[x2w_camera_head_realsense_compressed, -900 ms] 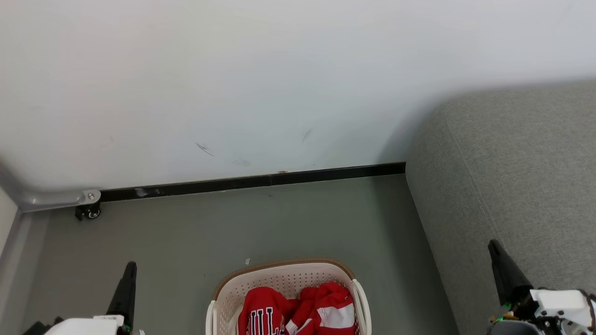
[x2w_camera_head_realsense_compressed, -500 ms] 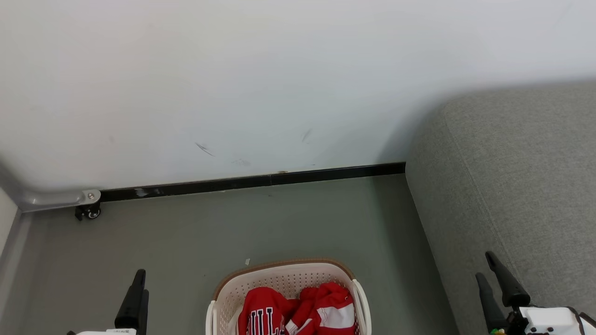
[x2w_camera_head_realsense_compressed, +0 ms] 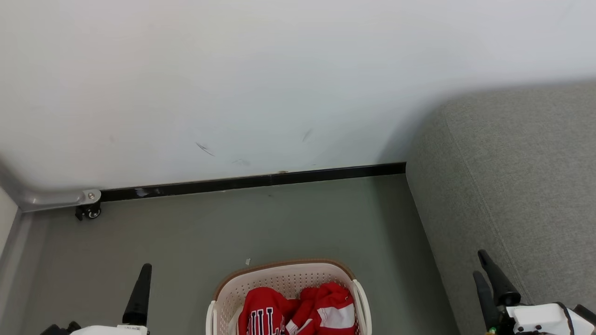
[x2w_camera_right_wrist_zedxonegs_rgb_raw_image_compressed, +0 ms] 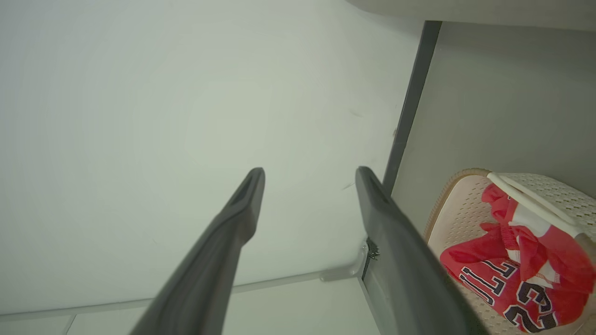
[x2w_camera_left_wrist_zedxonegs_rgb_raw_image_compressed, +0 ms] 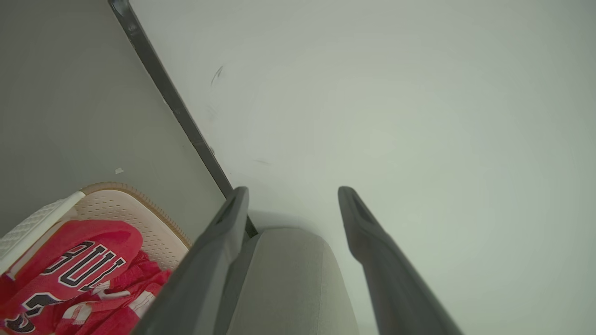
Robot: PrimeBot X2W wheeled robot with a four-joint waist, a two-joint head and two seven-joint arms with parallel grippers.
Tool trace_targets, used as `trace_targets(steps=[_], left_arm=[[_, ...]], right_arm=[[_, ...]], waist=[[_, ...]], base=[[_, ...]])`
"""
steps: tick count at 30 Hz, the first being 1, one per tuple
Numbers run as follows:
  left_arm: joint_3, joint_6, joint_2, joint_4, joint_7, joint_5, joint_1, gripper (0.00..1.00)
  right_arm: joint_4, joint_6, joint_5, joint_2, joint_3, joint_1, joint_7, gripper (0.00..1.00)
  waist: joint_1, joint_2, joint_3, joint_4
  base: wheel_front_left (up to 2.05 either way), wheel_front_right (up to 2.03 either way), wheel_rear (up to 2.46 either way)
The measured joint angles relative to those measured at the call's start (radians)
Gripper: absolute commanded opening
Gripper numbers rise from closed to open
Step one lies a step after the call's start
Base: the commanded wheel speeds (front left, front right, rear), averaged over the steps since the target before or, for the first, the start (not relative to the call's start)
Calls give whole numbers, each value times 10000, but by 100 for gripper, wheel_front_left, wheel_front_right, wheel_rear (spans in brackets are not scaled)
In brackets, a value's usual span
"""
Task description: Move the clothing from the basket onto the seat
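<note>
The cream basket (x2w_camera_head_realsense_compressed: 279,267) with a brown rim stands on the floor at the bottom middle of the head view, and the red clothing (x2w_camera_head_realsense_compressed: 298,311) with white bands and lettering lies bunched inside it. The grey seat (x2w_camera_head_realsense_compressed: 521,177) rises just right of the basket. My left gripper (x2w_camera_head_realsense_compressed: 145,274) hangs left of the basket, my right gripper (x2w_camera_head_realsense_compressed: 478,264) in front of the seat's side. The left wrist view shows the left gripper (x2w_camera_left_wrist_zedxonegs_rgb_raw_image_compressed: 293,193) open and empty, with the clothing (x2w_camera_left_wrist_zedxonegs_rgb_raw_image_compressed: 70,265) and basket (x2w_camera_left_wrist_zedxonegs_rgb_raw_image_compressed: 139,207) lower left. The right gripper (x2w_camera_right_wrist_zedxonegs_rgb_raw_image_compressed: 311,172) is open too, the clothing (x2w_camera_right_wrist_zedxonegs_rgb_raw_image_compressed: 512,270) lower right.
A white wall with a black baseboard (x2w_camera_head_realsense_compressed: 251,180) closes the far side. A metal bracket with a small caster (x2w_camera_head_realsense_compressed: 89,208) sits at the left corner. A tiny pale scrap (x2w_camera_head_realsense_compressed: 247,261) lies on the grey floor (x2w_camera_head_realsense_compressed: 260,223) behind the basket.
The left gripper has shifted a little toward the basket. The right gripper has turned so both fingers show, and it sits slightly lower and further left. Basket and clothing have not moved.
</note>
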Motion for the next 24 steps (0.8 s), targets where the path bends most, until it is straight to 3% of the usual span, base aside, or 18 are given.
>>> trace_targets(steps=[15,24], left_arm=[[-198,194,58,-577,-525,2477,-51,100],[-531,449,178,-926,-842,4382,-69,100]], right_arm=[[-362,0,-2750,-13,40,-45,-523,100],[-585,2,-4654,-23,313,-70,-819,100]], waist=[[128,0,-68,13],[148,0,-87,27]], base=[[0,0,0],[0,0,0]])
